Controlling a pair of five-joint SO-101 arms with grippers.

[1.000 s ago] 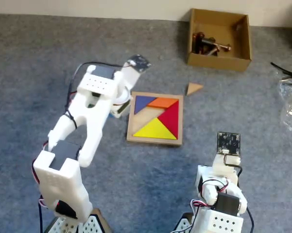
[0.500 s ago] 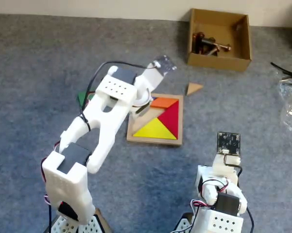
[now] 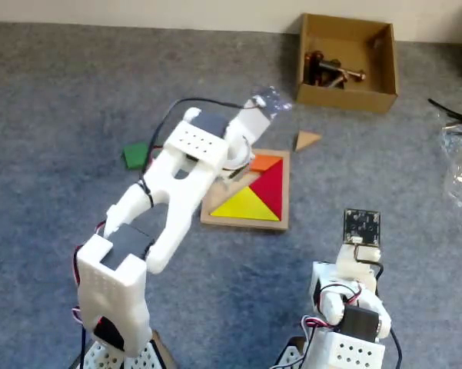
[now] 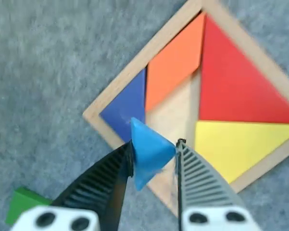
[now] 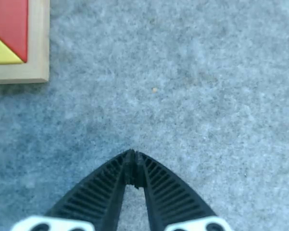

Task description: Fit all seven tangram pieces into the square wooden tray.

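Biggest thing going on: the left arm (image 3: pixel 177 184) has swung over in the last second. It was sitting off the left side of the tray (image 3: pixel 244 224), and now it stretches from lower left up to the middle of the high view, head right over the tray's upper-left corner. The right arm (image 3: pixel 346 307) hasn't budged, parked at lower right, and the right gripper (image 5: pixel 133 156) has its jaws pressed together over bare carpet (image 3: pixel 61 92).

The box (image 3: pixel 344 98) of bits at upper right is untouched.

The tray's in the middle, and the wrist cam shows four pieces seated:
- red piece (image 4: pixel 240 86)
- yellow piece (image 4: pixel 235 144)
- orange piece (image 4: pixel 175 62)
- navy piece (image 4: pixel 127 108)

There's a bare wood gap (image 4: pixel 175 113) between them.

The left gripper (image 4: pixel 155 143) is pinching the blue piece (image 4: pixel 151 151), which hangs just above the navy piece and the gap's edge. So I'd say that swing was the carry and next is the drop-in. It probably needs a twist to line up with the gap.

The swing also uncovered the green piece (image 3: pixel 135 155) on the carpet at the arm's left. The wood triangle (image 3: pixel 307 140) is loose at the tray's upper right. Those two look like what's left after this one.
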